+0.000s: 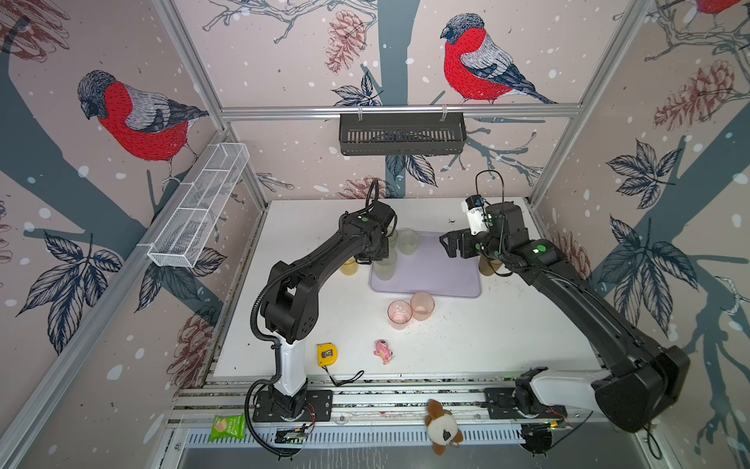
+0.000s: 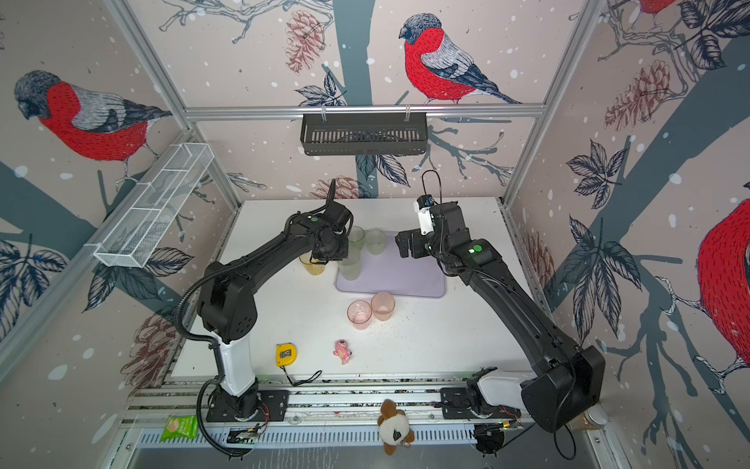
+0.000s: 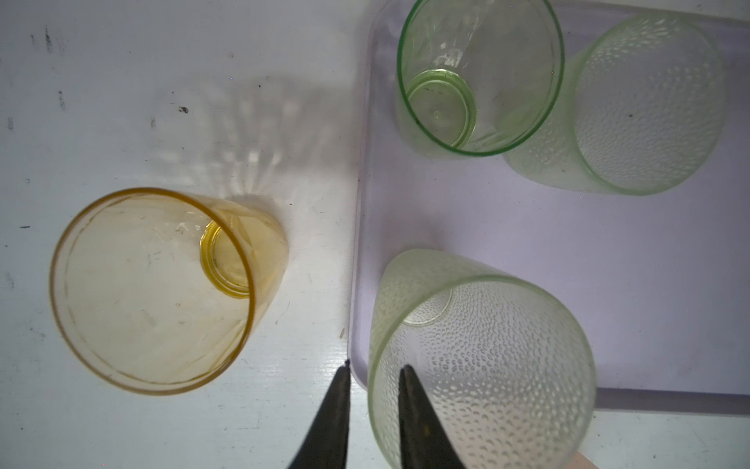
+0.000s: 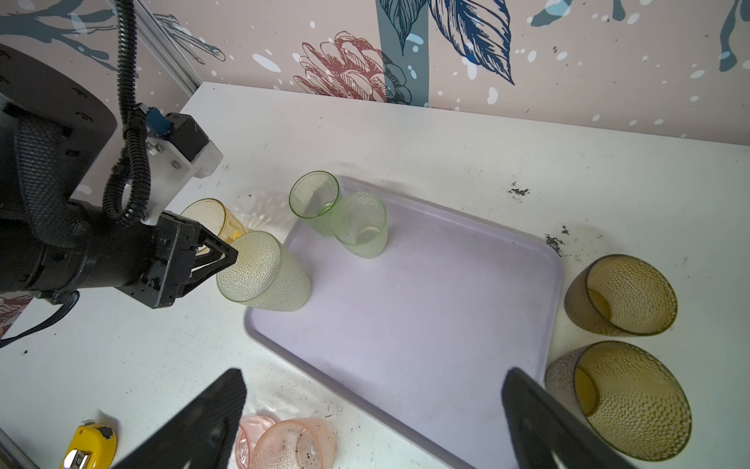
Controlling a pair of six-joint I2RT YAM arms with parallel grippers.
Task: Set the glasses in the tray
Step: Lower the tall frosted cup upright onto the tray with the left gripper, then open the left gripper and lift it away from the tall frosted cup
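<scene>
The purple tray [image 1: 440,272] lies flat on the white tabletop [image 1: 466,341], close to its back edge. Three glasses stand in it, all on its left side. A frosted glass [image 3: 479,365] stands in the tray's front left corner. A green glass [image 3: 479,77] stands in the back left corner. A second frosted glass [image 3: 641,105] is right next to the green one. I cannot tell if those two touch.

The left gripper [image 3: 375,367] is at the rim of the frosted glass in the front left corner. Its fingers are only a little way apart. One finger is outside the glass and one is inside, with the rim between them. A thin gap shows on each side of the rim, so they do not seem to squeeze it.

Five more glasses stand on the tabletop, not in the tray. An amber glass [image 3: 158,292] is just beside the tray's left edge. Two pink glasses [image 1: 399,313] [image 1: 422,305] stand side by side, just beside its front edge. Two brown glasses [image 4: 621,294] [image 4: 621,400] stand just beside its right edge.

The right gripper [image 4: 373,372] hangs over the tray's right side. Its fingers are spread wide and hold nothing.

A yellow tape measure [image 1: 326,354] and a small pink toy [image 1: 382,351] lie near the tabletop's front edge, well apart from the tray.
</scene>
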